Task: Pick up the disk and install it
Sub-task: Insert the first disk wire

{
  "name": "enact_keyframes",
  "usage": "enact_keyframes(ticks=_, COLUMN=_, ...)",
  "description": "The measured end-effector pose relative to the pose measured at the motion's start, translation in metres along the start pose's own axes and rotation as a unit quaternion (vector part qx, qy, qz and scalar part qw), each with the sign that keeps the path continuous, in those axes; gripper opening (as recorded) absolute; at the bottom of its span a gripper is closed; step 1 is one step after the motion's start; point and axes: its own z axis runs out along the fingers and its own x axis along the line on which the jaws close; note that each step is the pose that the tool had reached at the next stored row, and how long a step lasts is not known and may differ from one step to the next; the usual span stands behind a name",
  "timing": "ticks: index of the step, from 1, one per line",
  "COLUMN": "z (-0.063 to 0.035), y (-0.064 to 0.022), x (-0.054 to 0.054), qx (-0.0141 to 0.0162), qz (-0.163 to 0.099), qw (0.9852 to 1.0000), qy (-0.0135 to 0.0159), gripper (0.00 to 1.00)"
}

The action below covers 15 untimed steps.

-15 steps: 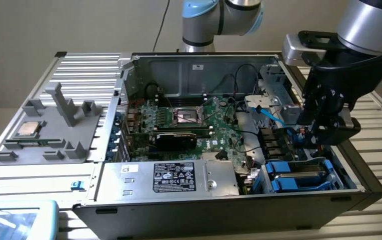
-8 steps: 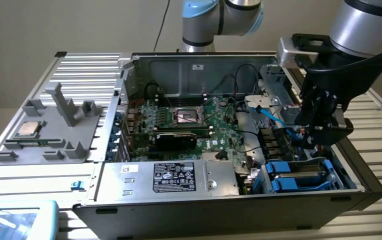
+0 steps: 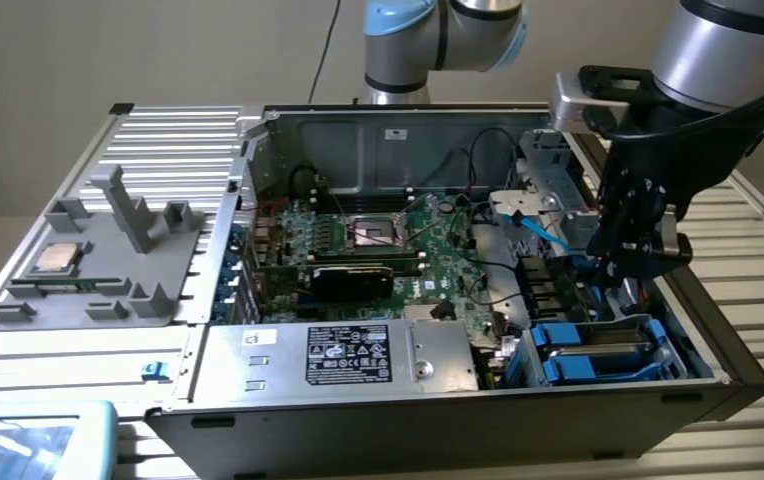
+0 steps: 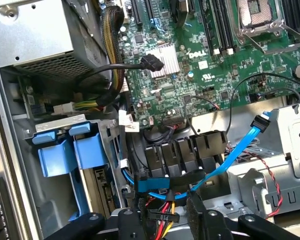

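An open computer case [image 3: 355, 140] is laid on its side on the bench [image 3: 756, 310]. Inside the case a green motherboard [image 4: 190, 75] is seen, with the word "DELL" printed on it in white.

The gripper [image 3: 629, 270] [image 4: 162, 210] is positioned inside the case, at the corner by the drive bay. It is placed over a bundle of red, yellow and black wires [image 4: 166, 225] and a blue data cable [image 4: 230, 155]. Its 2 fingers [image 4: 197, 215] are held apart, and nothing is seen clamped between them.

The disk [image 3: 593, 350] [image 4: 92, 150] is seated in the drive bay of the case, just beside the gripper, and 2 blue carriers are counted there.

A silver power supply [image 3: 342, 355] in the case is marked by a black label, but its print cannot be read. Outside the case, a CPU chip [image 3: 59, 258] is kept on a grey holder [image 3: 142, 225].
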Motion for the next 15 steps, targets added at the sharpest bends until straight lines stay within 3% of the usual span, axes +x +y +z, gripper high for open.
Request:
enact_keyframes(ticks=3, z=0.0, y=0.0002, x=-0.001, qx=0.0, qz=0.001, qw=1.0, qy=0.0001, gripper=0.37)
enact_keyframes(ticks=15, z=0.0001, y=0.0003, x=-0.0012, qx=0.0008, qz=0.001, qw=1.0, qy=0.0003, gripper=0.37)
